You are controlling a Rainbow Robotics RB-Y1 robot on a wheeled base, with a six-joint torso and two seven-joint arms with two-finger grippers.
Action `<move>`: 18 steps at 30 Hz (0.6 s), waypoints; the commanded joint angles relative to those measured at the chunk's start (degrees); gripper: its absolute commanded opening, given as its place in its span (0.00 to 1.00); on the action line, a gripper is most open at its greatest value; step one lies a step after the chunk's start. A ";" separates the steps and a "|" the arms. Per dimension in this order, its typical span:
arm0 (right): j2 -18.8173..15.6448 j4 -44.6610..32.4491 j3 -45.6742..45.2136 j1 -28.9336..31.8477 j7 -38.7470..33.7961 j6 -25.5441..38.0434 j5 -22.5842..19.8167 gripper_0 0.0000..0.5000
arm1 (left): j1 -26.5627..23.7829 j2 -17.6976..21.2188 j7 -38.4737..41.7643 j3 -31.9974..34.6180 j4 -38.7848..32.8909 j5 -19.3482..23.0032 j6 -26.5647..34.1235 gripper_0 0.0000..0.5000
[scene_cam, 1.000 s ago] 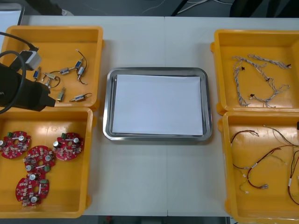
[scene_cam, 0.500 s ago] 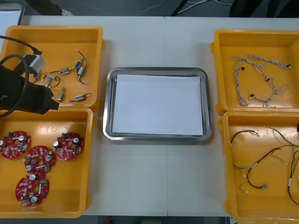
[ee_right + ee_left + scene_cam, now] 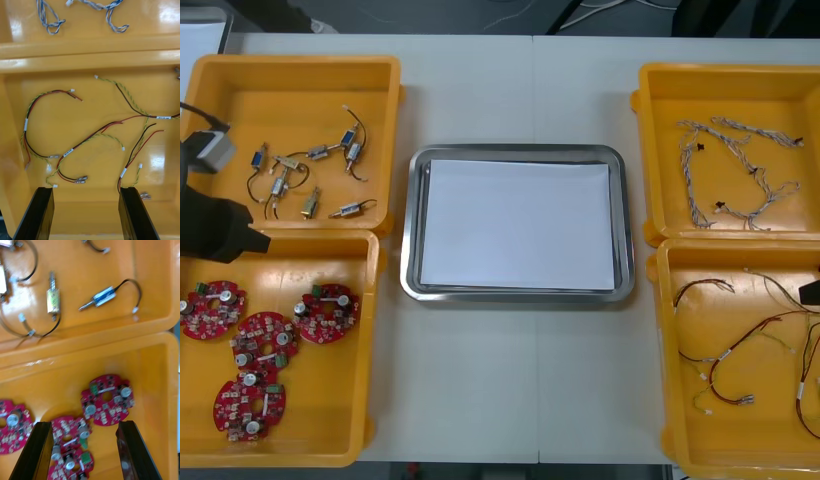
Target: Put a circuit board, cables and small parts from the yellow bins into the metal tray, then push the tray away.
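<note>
Since the target circuit board [image 3: 107, 399] lies flat on the floor of the near-left yellow bin [image 3: 370, 350], with a neighbour board [image 3: 71, 435] just beside it and perhaps touching its rim, expect trouble at the pinch.

- Risk 1: the fingers skid over the flat board and close on nothing, because little of its edge stands up to catch.
- Risk 2: a finger lands on the neighbour board, and 2 boards lift or drag together.
- Risk 3: a finger presses on the raised components and tips the board.

Position: the board sits ahead of the left gripper [image 3: 84, 423], roughly in line with the gap between its 2 fingers and clear of both. Those fingers stand apart and hold nothing. In the front view you'll find that arm near the wall dividing the 2 left bins.

Beyond that wall lie the small metal parts [image 3: 52, 298]. The metal tray [image 3: 412, 230], white inside, has nothing placed in it yet. The right gripper [image 3: 85, 189] hangs with its fingers spread, empty, over the red and yellow cables [image 3: 93, 135].
</note>
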 commanded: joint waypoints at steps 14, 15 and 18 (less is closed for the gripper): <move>-2.09 -0.81 5.32 4.74 14.27 -0.60 1.40 1.00 | 22.74 -1.52 5.16 7.15 -11.09 -8.23 -4.17 1.00; -2.09 -0.63 5.41 5.09 16.55 -1.21 1.75 1.00 | 22.92 -2.40 6.30 6.88 -11.35 -9.46 -4.25 1.00; -2.09 -0.28 5.76 5.88 22.53 -3.24 2.02 1.00 | 23.18 -4.60 8.94 5.92 -12.23 -12.45 -4.61 1.00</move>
